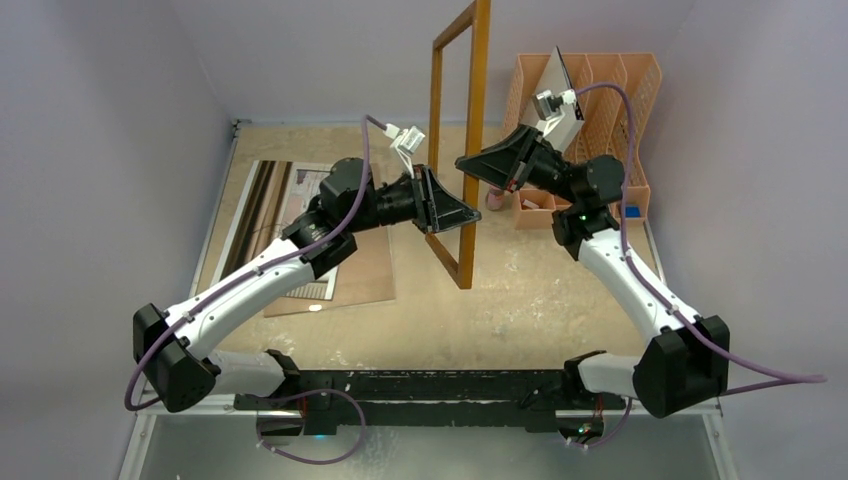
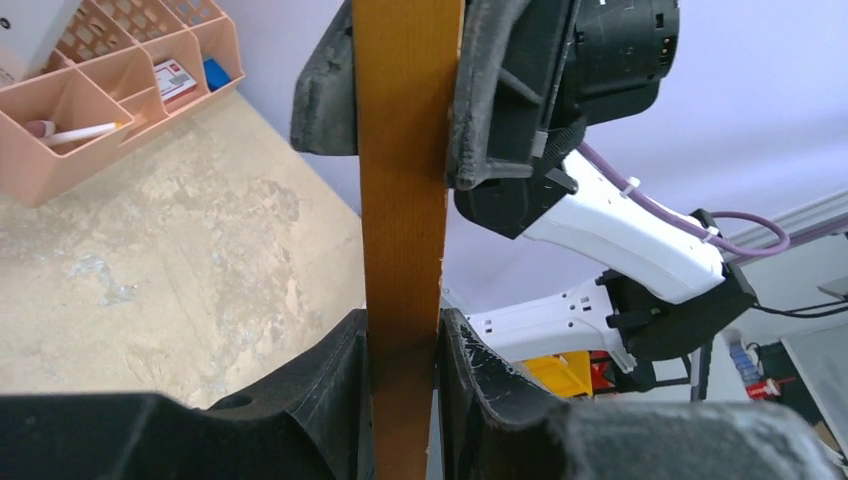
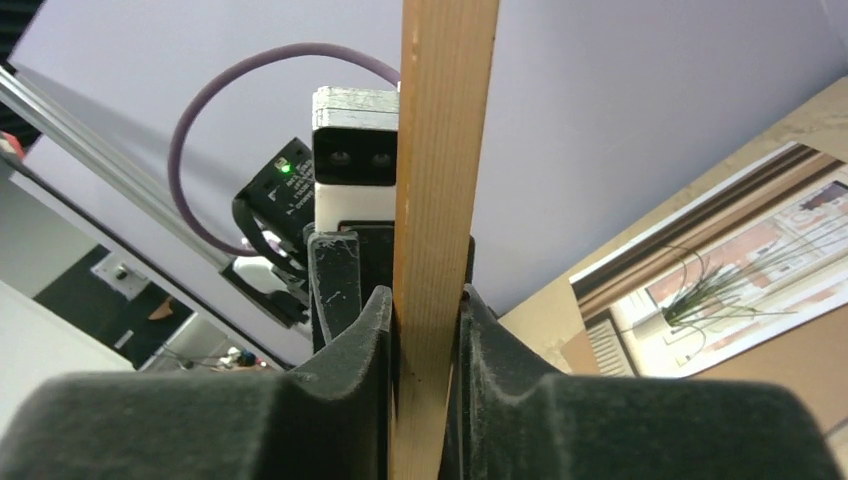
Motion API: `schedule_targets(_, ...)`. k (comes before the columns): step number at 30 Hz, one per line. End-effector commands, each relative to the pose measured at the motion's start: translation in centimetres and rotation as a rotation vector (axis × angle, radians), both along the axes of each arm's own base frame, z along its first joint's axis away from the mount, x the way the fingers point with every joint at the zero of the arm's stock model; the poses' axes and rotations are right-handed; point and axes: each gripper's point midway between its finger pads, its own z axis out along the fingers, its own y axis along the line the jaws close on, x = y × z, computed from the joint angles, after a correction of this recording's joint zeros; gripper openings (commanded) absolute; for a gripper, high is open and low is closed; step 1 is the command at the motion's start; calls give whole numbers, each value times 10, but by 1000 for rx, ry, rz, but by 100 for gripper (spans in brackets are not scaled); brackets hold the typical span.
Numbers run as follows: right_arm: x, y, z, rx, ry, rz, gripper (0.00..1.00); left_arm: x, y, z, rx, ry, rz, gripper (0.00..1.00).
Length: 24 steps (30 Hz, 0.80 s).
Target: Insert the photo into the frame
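Tabletop [image 1: 540,290]; photo [image 1: 270,200] part-hidden behind left arm [image 1: 250,285]; frame [image 1: 476,100] top cropped

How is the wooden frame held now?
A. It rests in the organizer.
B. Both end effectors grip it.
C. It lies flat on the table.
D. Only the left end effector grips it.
B: left end effector and right end effector both clamp the frame.

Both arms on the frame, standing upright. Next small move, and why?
Likely open the left gripper and let go of the frame, the right still holding it upright. The left fingers and right fingers are both shut on one rail, holding it on edge, while the photo lies flat off to the left. The right can hold the frame alone, freeing the left arm for the photo.
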Motion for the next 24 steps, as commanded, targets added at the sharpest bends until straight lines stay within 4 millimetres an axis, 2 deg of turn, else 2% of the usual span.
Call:
schedule_targets(1,0,-1,14,-35,-97,-44,8,3,21,52,-101,-138,112,16)
schedule_targets(3,7,-1,11,-61,-73,-68,4,16,33,40,-41,-127,215,37)
schedule_targets(4,9,0,9,-72,-61,-73,3,21,39,34,-10,-125,260,44)
schedule_targets(9,23,5,-9,-137,38,-89,0,33,73,14,111,-124,433,72)
schedule_targets(12,31,9,-21,-185,107,-93,0,36,93,14,150,-145,516,76)
schedule_targets(21,46,36,-67,-359,362,-157,0,50,163,11,231,-141,838,77)
schedule_targets(24,44,50,-71,-370,401,-156,0,52,180,9,249,-131,917,77)
